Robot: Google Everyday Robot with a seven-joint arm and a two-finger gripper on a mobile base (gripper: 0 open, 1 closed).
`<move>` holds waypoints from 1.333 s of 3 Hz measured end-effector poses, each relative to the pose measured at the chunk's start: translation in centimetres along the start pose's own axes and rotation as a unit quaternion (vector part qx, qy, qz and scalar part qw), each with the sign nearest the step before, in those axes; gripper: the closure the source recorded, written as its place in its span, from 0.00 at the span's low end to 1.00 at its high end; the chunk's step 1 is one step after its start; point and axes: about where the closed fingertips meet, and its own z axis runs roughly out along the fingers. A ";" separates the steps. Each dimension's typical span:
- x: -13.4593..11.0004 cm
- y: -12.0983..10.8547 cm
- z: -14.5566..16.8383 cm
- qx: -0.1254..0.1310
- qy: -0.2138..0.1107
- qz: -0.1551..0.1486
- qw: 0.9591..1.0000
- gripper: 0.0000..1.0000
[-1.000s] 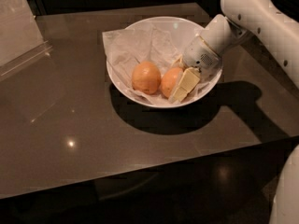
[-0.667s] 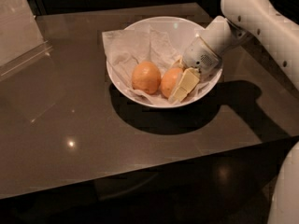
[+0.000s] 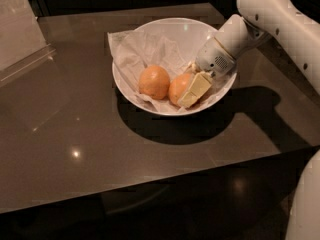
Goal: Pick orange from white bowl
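A dark, glossy table (image 3: 75, 134) fills the view. The white bowl (image 3: 150, 104) stands on it nearer the far edge than the near one, a little right of the middle. Crumpled white paper (image 3: 135, 51) lines the bowl, and one corner of it pokes out over the rim on the far-left side. Two fruits lie side by side in the near half of the bowl, close together. The orange (image 3: 178, 87), the deeper-coloured one, is on the right, and the paler orange (image 3: 154, 82) is just to its left. The white arm (image 3: 260, 14) reaches in from the far right corner, passes over the bowl's right rim and slopes down toward the near-left. The gripper (image 3: 196, 89) is down inside the bowl, and its cream-coloured end lies across the right, near side of the orange, hiding part of it. It seems to be in contact with the fruit, but from this angle I cannot tell how far the gripper is open or whether it has hold of the orange. The orange rests low on the paper. The bowl and arm throw a broad shadow (image 3: 200, 124) toward the near and right edges. A clear panel (image 3: 20, 34) leans at the far left corner, well apart from the bowl.
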 end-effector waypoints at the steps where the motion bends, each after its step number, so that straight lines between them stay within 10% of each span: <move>1: -0.8 1.0 -0.2 0.016 -0.013 -0.019 1.000 1.00; 4: -4.8 4.2 -2.6 0.053 -0.062 -0.102 0.991 1.00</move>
